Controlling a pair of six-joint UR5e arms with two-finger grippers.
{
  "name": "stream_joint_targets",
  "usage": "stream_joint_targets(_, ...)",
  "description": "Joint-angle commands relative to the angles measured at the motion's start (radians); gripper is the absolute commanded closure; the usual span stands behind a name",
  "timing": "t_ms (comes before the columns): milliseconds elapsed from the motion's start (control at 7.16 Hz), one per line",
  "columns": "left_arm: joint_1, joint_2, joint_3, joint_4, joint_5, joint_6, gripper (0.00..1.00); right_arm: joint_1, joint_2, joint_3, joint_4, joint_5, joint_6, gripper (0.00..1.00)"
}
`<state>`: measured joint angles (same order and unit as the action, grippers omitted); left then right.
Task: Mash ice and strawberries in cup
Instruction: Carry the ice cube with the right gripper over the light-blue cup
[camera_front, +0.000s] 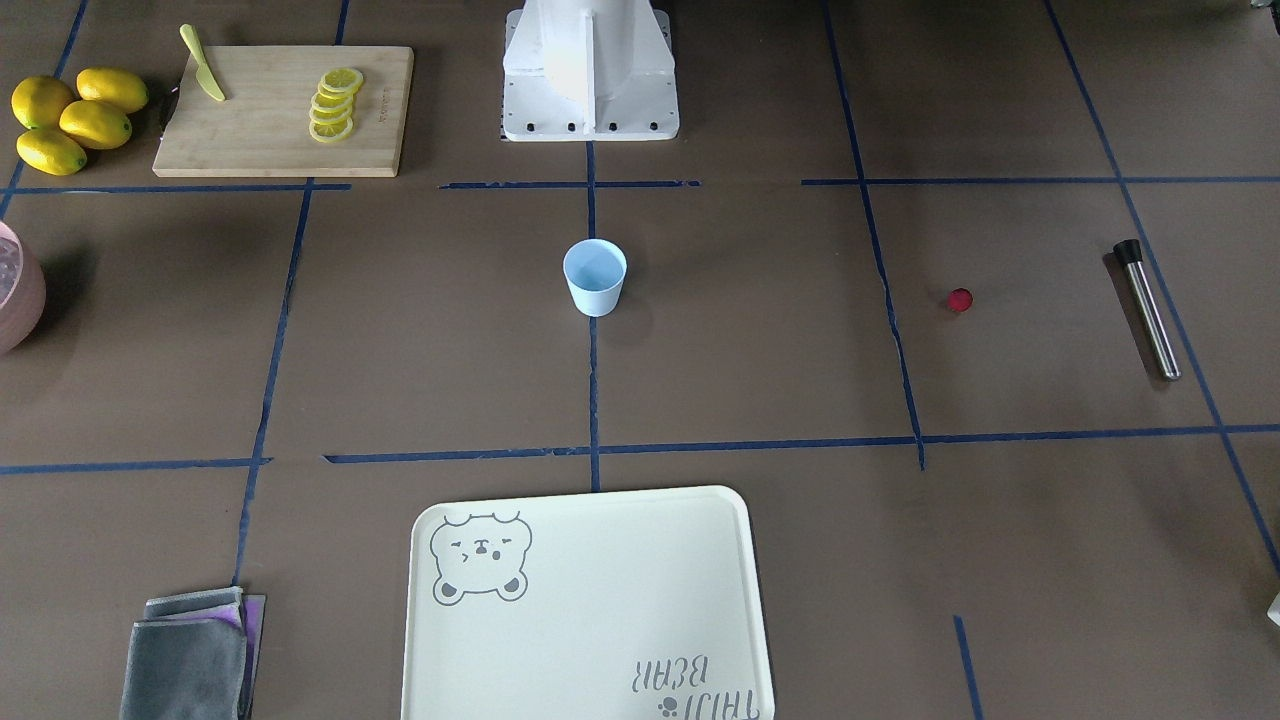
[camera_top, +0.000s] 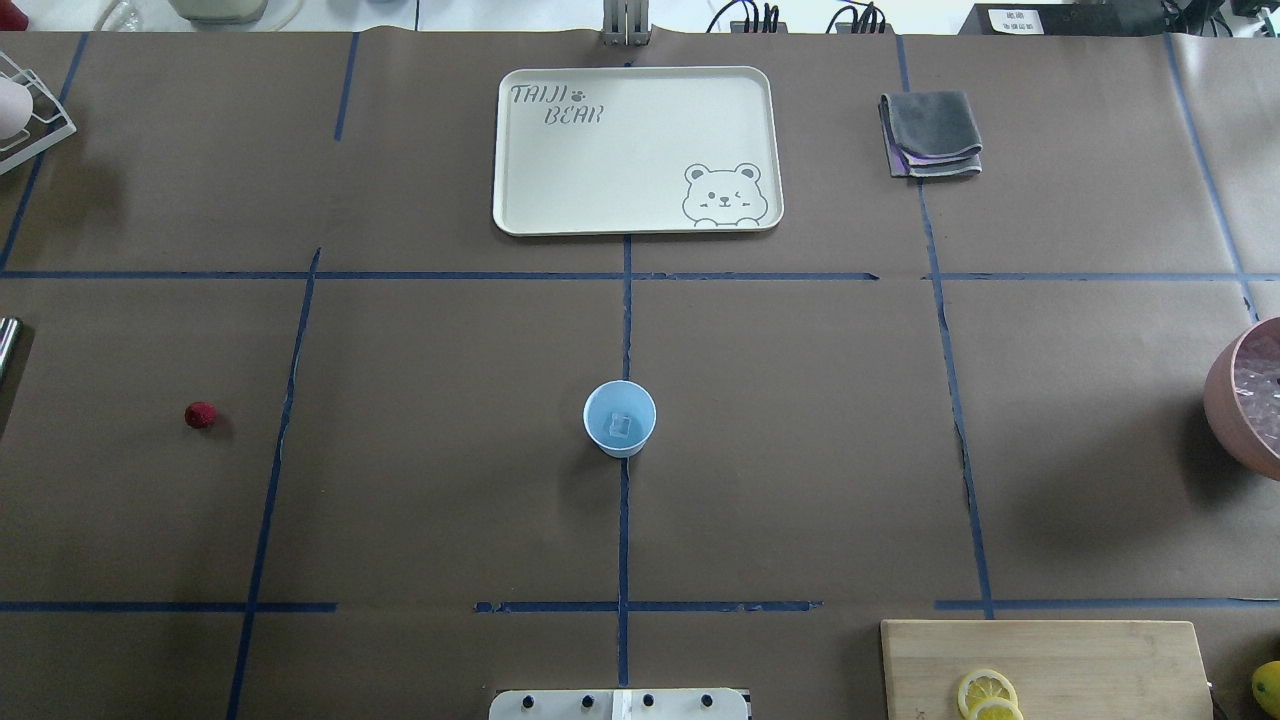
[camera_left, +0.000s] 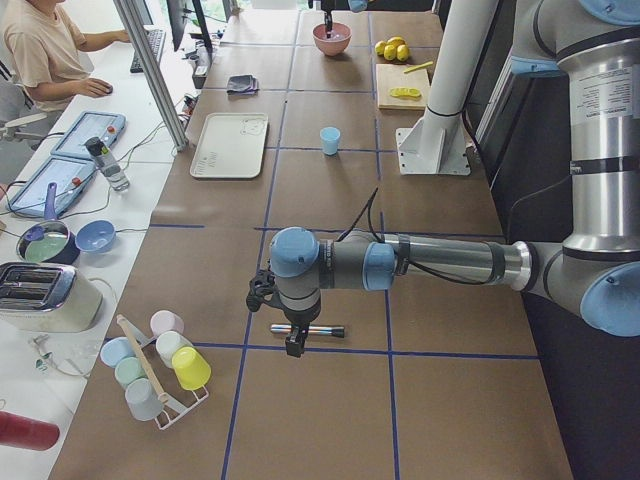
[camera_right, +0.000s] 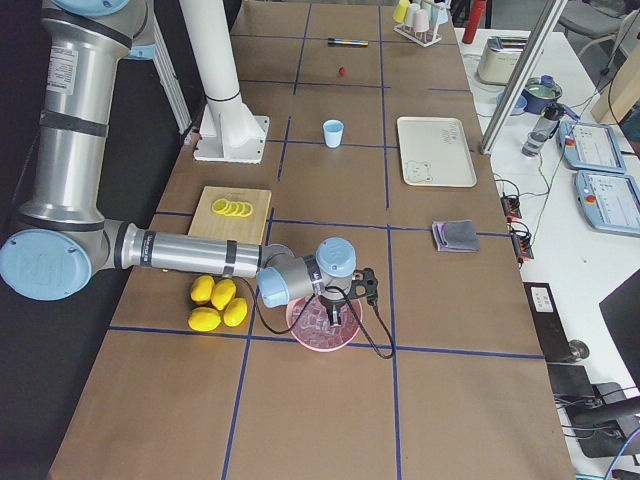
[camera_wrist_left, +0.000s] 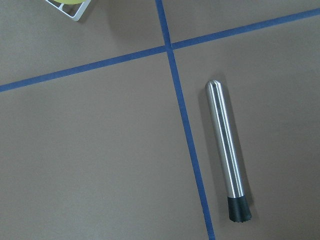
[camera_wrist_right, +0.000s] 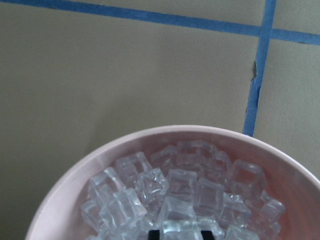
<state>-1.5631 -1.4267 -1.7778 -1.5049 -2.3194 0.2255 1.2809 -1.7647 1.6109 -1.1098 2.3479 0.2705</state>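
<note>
Brown paper gridded with blue tape (camera_top: 625, 520) covers the table (camera_top: 800, 450). Low in the pink bowl (camera_wrist_right: 65, 190), the right gripper (camera_wrist_right: 182, 233) shows its tips apart with a cube of the ice (camera_wrist_right: 180, 195) between them; whether they pinch it I cannot tell. From there the cup (camera_top: 620, 418), one cube already inside, stands well apart toward the robot's left, at mid-table. Over the steel muddler (camera_wrist_left: 227, 155) hovers the left gripper (camera_left: 292, 345), its state unreadable; the strawberry (camera_top: 200, 414) lies nearer that arm.

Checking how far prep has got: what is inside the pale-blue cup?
One clear ice cube lies on the bottom of the cup. The strawberry is not in it; it sits on the table, apart. The cup's near wall may hide a sliver of the bottom.
</note>
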Motion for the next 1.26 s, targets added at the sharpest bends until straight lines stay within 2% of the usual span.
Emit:
stream_joint_targets(0, 0.000, 0.002, 0.000, 0.000, 0.000, 0.000, 0.00, 0.000, 0.001, 0.012, 0.001, 0.002, 0.003, 1.00)
stream_joint_targets(140, 0.000, 0.006, 0.000, 0.000, 0.000, 0.000, 0.00, 0.001, -0.001, 0.064, 0.001, 0.004, 0.022, 1.00)
stream_joint_targets(419, 0.000, 0.014, -0.006, -0.002, 0.000, 0.000, 0.00, -0.014, 0.001, 0.240, -0.005, 0.013, 0.242, 1.00)
stream_joint_targets(698, 0.000, 0.014, -0.008, -0.002, 0.000, 0.000, 0.00, -0.179, 0.039, 0.377, 0.002, 0.016, 0.588, 1.00)
stream_joint_targets(977, 0.002, 0.014, -0.009, -0.002, 0.000, 0.000, 0.00, -0.361, 0.251, 0.406, 0.010, -0.028, 0.999, 1.00)
stream_joint_targets(1117, 0.000, 0.014, -0.008, -0.002, 0.000, 0.000, 0.00, -0.449, 0.336, 0.405, 0.008, -0.100, 1.130, 1.00)
